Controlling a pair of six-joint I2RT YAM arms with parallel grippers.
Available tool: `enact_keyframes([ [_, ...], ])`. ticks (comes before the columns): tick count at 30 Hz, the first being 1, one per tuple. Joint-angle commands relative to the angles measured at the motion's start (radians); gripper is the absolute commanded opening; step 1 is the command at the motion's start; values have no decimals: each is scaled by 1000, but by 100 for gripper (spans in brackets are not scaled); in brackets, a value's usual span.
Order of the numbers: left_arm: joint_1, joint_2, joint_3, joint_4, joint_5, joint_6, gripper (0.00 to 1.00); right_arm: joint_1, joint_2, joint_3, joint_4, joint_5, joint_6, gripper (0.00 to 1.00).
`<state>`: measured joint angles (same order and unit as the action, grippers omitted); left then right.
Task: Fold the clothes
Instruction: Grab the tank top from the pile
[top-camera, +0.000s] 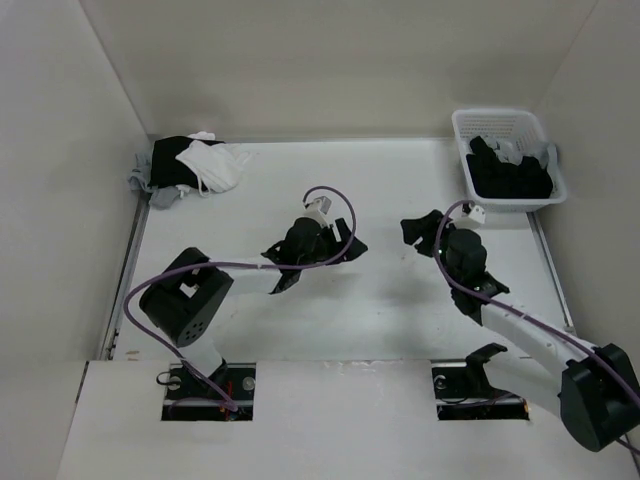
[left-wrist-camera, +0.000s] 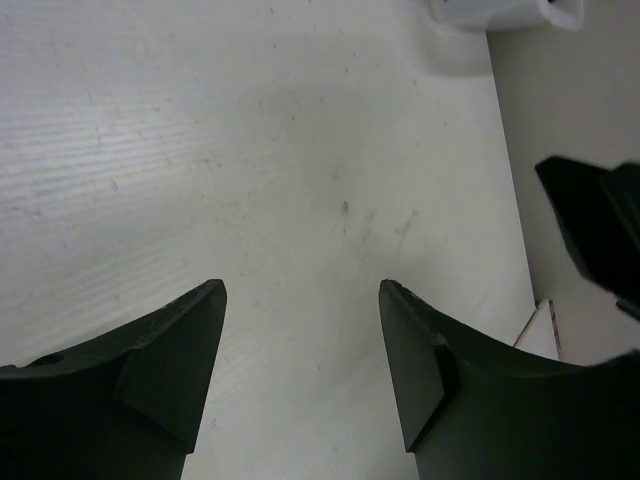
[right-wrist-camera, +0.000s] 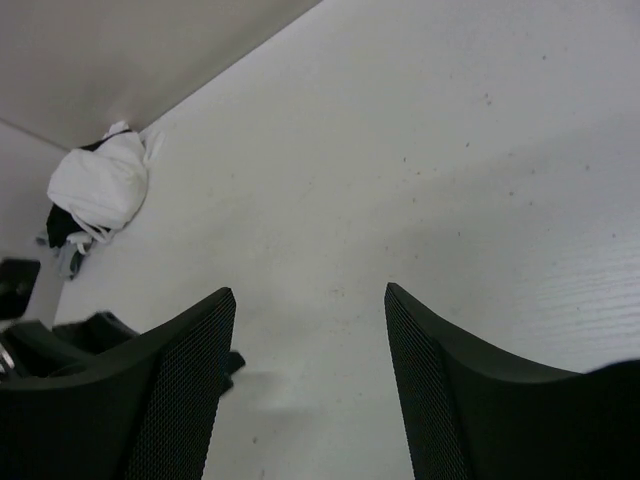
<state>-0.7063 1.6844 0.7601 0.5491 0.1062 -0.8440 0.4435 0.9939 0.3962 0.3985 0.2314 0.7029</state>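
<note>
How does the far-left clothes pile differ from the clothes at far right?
The corner pile lies loose on the table; the basket clothes sit inside a white basket. The corner pile mixes white, black and grey; the basket clothes look mostly black. Both are unfolded heaps.

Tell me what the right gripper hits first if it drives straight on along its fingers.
Probably the bare table: the right gripper, jaws open, angles down over it with nothing between. The heap of garments sits well left of that line. Depth is unclear.
</note>
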Motion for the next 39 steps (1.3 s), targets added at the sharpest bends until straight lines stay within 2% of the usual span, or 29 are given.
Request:
enact_keyframes([
  [1,-25,-98,-42,20,52,43,64,-32,12,151,-56,46,-42,66],
  [4,-35,-137,-59,35,81,49,64,-120,43,266,-124,49,-63,54],
  [5,-49,-150,-79,63,70,57,63,-152,55,301,-141,52,-77,44],
  [6,-61,-156,-99,98,60,87,61,-204,80,353,-162,54,-97,30],
  [7,-71,-161,-108,106,55,104,57,-263,109,403,-188,55,-112,20],
  [8,-72,-163,-110,109,55,109,56,-295,129,430,-199,57,-114,15],
  [10,-83,-163,-119,121,46,141,45,-393,202,507,-233,52,-120,5],
  [12,-84,-147,-123,132,36,151,36,-507,319,608,-291,57,-109,4],
  [14,-83,-141,-125,135,32,158,33,-564,395,661,-308,59,-102,6],
  [17,-74,-138,-133,140,21,157,34,-627,486,705,-303,57,-91,9],
  [19,-72,-152,-140,143,-2,152,44,-631,477,681,-280,43,-86,14],
  [20,-71,-155,-140,138,-5,152,48,-630,454,649,-251,37,-88,20],
  [23,-63,-150,-131,130,4,125,57,-616,344,538,-173,16,-79,43],
  [27,-60,-132,-125,138,36,106,58,-562,223,474,-141,-12,-92,55],
  [30,-58,-126,-128,152,40,99,58,-567,207,498,-159,-6,-105,58],
  [32,-55,-123,-133,161,41,98,58,-604,267,538,-173,-9,-100,54],
  [33,-55,-123,-134,166,41,98,58,-630,328,568,-178,-12,-100,45],
  [35,-55,-121,-142,179,40,98,58,-660,463,642,-211,-23,-100,15],
  [36,-54,-121,-145,186,35,98,58,-674,524,680,-228,-18,-105,8],
  [37,-54,-121,-148,192,33,100,58,-683,581,719,-249,-18,-106,6],
  [39,-54,-118,-151,201,32,102,58,-710,702,808,-286,-32,-112,9],
])
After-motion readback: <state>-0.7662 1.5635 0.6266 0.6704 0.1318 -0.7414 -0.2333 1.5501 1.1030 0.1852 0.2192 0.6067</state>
